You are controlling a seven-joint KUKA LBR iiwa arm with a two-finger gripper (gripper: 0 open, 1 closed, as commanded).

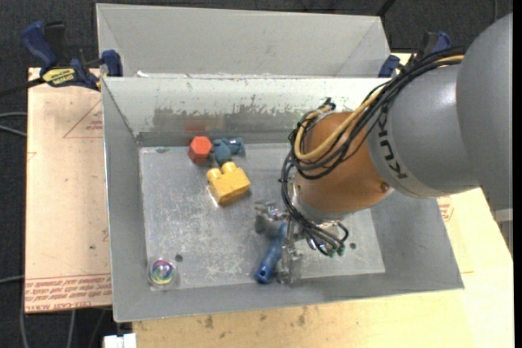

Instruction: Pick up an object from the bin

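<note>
My gripper [276, 244] is low in the bin's front middle, its metal fingers standing either side of a blue, elongated plastic piece [269, 263] that lies on the floor and points toward the front wall. The fingers look closed in against it, one at its upper end and one beside its lower right. A yellow toy block [227, 183] lies up and to the left of the gripper.
An orange-red block [200, 149] and a small blue-grey piece [227, 148] sit near the back wall. A small shiny round thing [161, 271] rests in the front left corner. The arm with its orange cover and cables hangs over the bin's right half.
</note>
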